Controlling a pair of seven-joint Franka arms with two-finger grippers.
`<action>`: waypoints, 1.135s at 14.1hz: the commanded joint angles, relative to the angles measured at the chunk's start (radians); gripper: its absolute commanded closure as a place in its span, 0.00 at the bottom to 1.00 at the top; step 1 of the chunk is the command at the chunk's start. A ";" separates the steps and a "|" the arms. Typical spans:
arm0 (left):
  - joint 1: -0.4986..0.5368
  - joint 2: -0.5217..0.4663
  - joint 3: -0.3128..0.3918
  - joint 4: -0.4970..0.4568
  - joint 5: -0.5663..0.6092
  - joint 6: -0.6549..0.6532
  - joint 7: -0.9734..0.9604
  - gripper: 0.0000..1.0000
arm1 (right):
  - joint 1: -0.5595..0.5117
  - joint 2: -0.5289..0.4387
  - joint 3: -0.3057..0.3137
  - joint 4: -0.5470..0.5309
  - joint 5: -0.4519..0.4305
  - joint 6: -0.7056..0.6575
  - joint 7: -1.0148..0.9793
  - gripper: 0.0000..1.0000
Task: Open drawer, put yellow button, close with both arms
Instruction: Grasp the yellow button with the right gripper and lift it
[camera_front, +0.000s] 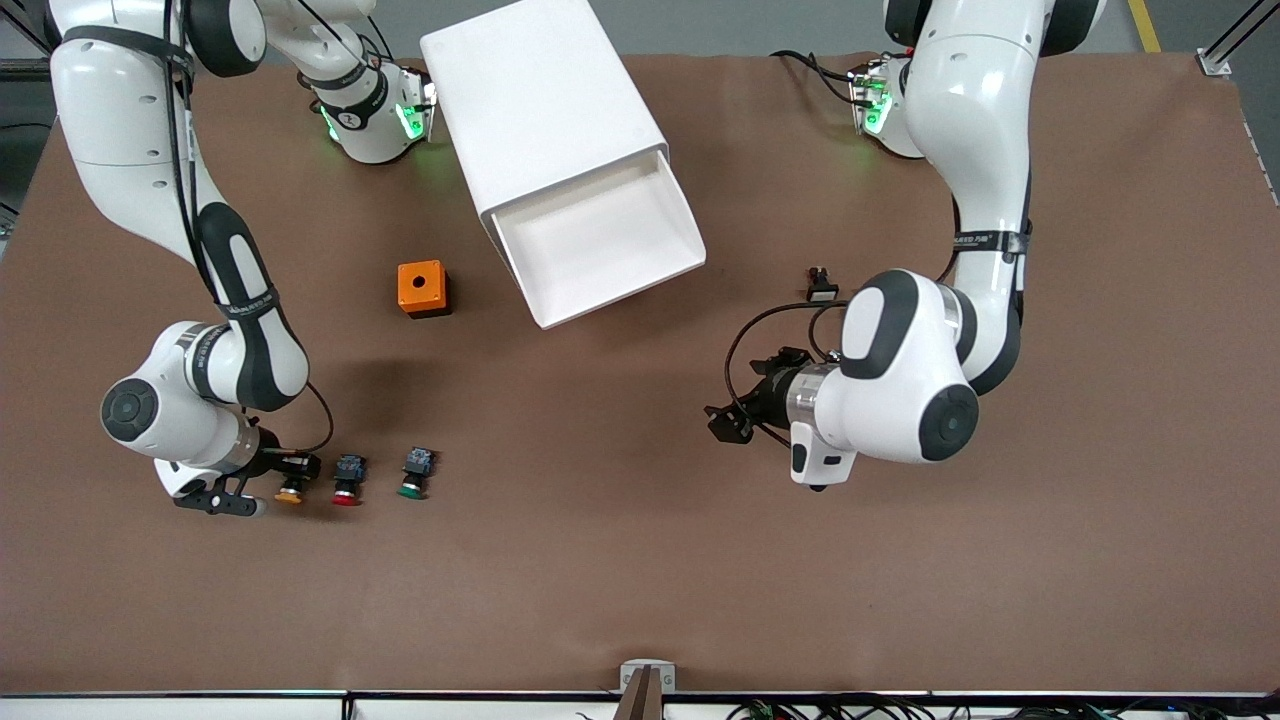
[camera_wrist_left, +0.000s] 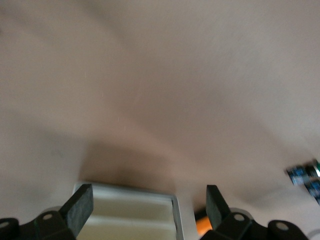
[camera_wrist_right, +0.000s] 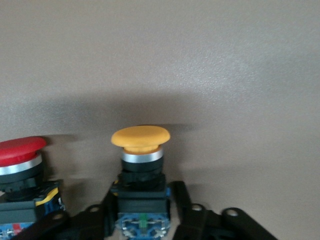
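Observation:
The drawer (camera_front: 600, 240), the top one of the white cabinet (camera_front: 545, 110), is pulled out and has nothing in it. The yellow button (camera_front: 290, 491) lies on the table at the right arm's end, nearer the camera, first in a row of three. My right gripper (camera_front: 280, 480) is down at it. In the right wrist view its fingers (camera_wrist_right: 177, 197) are closing on both sides of the button's black body (camera_wrist_right: 141, 195) below the yellow cap. My left gripper (camera_front: 725, 420) is open and empty, high over bare table nearer the camera than the drawer. Its wrist view (camera_wrist_left: 148, 202) shows the cabinet (camera_wrist_left: 130, 215).
A red-capped button (camera_front: 347, 480) and a green-capped button (camera_front: 415, 472) lie beside the yellow one. An orange box with a hole (camera_front: 422, 288) stands beside the cabinet toward the right arm's end. A small black part (camera_front: 820, 285) lies near the left arm's elbow.

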 joint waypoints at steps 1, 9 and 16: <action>-0.075 -0.029 0.018 -0.025 0.137 0.105 0.022 0.01 | 0.004 -0.011 0.005 -0.006 0.021 -0.005 0.001 0.99; -0.166 -0.055 0.020 -0.035 0.277 0.208 0.002 0.01 | 0.039 -0.252 0.006 0.019 0.021 -0.394 0.235 1.00; -0.175 -0.078 0.021 -0.045 0.342 0.210 0.000 0.01 | 0.272 -0.522 0.008 -0.013 0.019 -0.629 0.810 1.00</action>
